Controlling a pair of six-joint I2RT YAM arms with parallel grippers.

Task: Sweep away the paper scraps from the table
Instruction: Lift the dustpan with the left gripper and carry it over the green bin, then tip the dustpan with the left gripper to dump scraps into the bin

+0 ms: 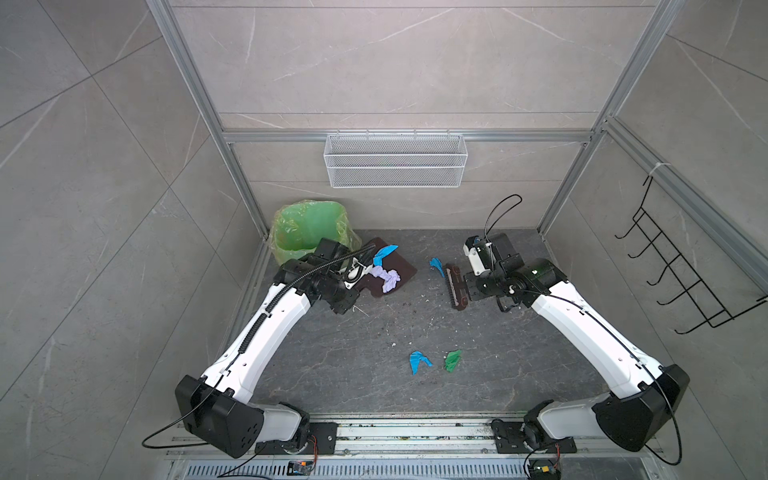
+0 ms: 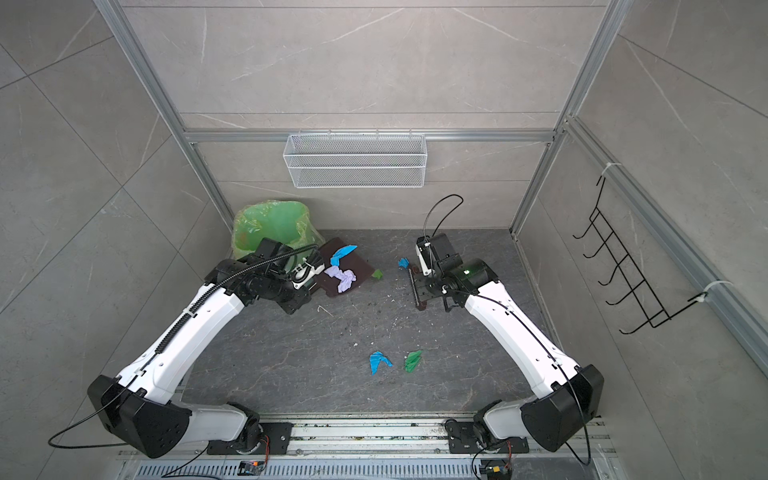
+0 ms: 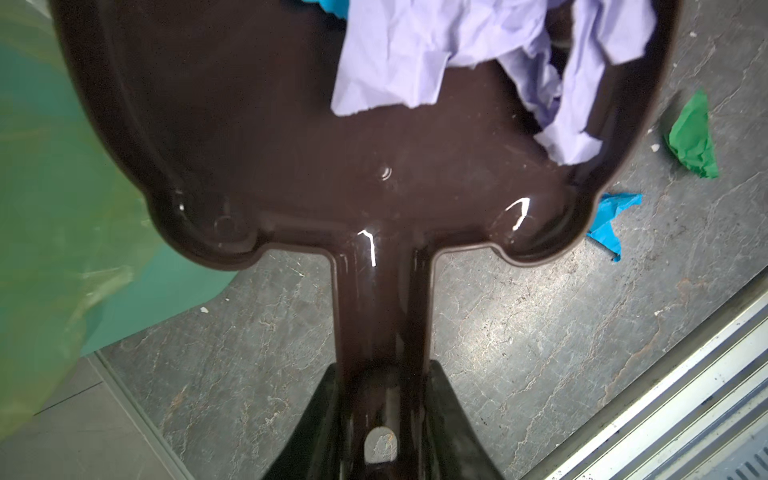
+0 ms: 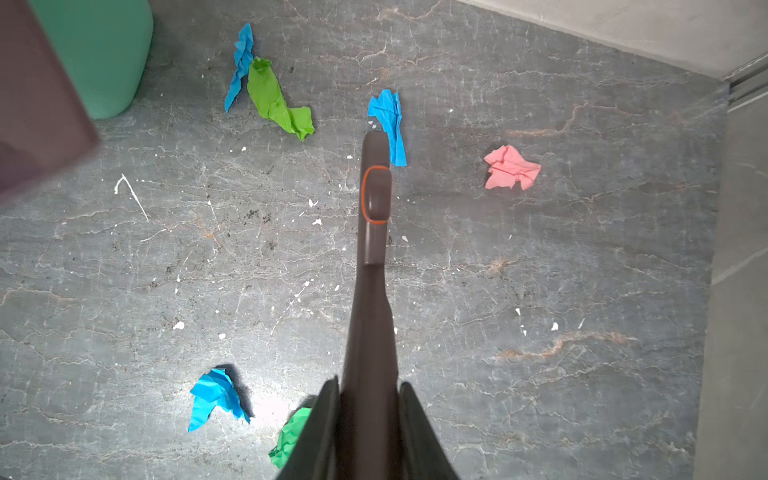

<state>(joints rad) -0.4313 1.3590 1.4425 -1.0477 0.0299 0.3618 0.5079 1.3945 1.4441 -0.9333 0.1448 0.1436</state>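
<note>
The right gripper [image 4: 368, 392] grips the brush [image 1: 455, 286], which lies long from near to far. A blue scrap [image 1: 436, 266] sits just left of it on the table [image 1: 353, 374], toward the dustpan [image 1: 409, 269]. The left gripper [image 3: 380, 374] holds the dustpan's handle. Inside lie a lavender scrap [image 1: 388, 279] and a second blue scrap [image 1: 384, 252]. The green bin [image 1: 286, 224] shows no scraps.

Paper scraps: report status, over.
Left gripper shut on dustpan, lavender scrap inside. Right gripper shut on brush. Blue, green, pink scraps loose on table. No obstruction.

No readable text (perhaps too blurred).
</note>
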